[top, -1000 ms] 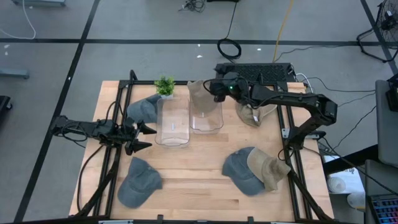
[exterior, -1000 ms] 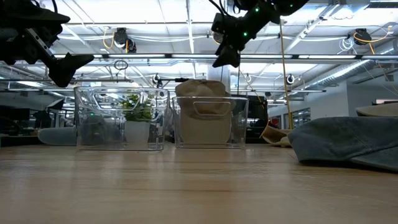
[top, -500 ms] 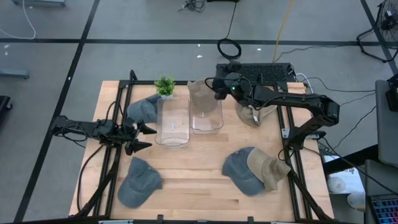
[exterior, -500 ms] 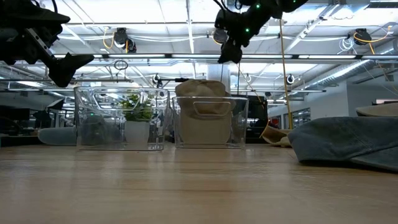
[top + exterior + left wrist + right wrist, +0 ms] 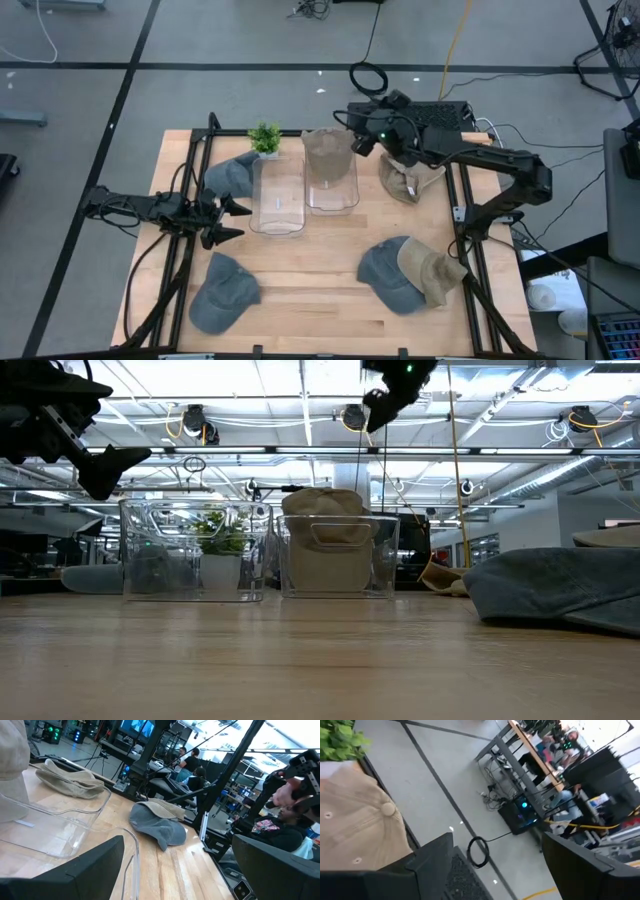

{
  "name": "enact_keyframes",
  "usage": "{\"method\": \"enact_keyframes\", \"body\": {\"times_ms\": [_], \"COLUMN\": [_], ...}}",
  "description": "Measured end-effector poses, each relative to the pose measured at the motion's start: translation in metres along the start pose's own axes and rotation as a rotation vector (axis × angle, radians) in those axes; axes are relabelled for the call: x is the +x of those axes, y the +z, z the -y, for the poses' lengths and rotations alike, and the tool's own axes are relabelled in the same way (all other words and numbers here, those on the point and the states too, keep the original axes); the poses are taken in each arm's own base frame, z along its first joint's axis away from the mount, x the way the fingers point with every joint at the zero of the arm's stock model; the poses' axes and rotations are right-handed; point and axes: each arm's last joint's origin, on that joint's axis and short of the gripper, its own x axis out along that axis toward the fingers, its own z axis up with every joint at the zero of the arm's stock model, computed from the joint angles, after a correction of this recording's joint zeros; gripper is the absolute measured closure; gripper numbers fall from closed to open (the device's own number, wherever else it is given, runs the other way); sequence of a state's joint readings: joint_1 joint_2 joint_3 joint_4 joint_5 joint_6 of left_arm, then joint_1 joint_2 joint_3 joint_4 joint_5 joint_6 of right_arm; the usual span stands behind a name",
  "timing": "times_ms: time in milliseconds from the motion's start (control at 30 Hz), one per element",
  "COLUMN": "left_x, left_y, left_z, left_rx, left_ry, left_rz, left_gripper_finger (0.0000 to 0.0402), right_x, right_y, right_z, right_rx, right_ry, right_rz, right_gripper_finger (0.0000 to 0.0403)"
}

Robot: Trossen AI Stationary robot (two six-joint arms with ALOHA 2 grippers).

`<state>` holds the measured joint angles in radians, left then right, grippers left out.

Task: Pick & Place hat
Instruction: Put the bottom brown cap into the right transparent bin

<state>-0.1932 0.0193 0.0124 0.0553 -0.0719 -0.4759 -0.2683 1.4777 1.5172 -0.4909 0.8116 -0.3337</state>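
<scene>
Tan hat (image 5: 328, 160) seated in right-hand one of 2 clear bins (image 5: 332, 182), crown rising above rim, at table's (image 5: 310, 290) far side. Right gripper (image 5: 362, 145) raised beside that bin's far right corner, jaws released, empty. Left gripper (image 5: 229, 220) hovering near left edge beside left clear bin (image 5: 278, 196), jaws spread wide, grasping nothing. Small potted plant (image 5: 265, 138) behind left bin. Further grey and tan caps scattered across table.
</scene>
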Motion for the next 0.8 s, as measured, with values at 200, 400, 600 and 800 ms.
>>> {"method": "enact_keyframes", "body": {"times_ms": [200, 400, 600, 800], "left_x": [0.000, 0.000, 0.000, 0.000], "left_y": [0.000, 0.000, 0.000, 0.000], "left_z": [0.000, 0.000, 0.000, 0.000], "left_rx": [0.000, 0.000, 0.000, 0.000], "left_ry": [0.000, 0.000, 0.000, 0.000], "left_rz": [0.000, 0.000, 0.000, 0.000], "left_gripper_finger": [0.0020, 0.0020, 0.0020, 0.0020], "right_x": [-0.027, -0.049, -0.068, -0.080], "right_y": [0.011, 0.018, 0.014, -0.001], "right_z": [0.006, 0.014, 0.030, 0.034], "right_rx": [0.066, 0.111, 0.295, 0.445], "right_ry": [0.061, 0.145, 0.272, 0.457], "right_rz": [-0.023, -0.009, -0.059, -0.196], "right_gripper_finger": [0.0112, 0.0112, 0.0112, 0.0112]}}
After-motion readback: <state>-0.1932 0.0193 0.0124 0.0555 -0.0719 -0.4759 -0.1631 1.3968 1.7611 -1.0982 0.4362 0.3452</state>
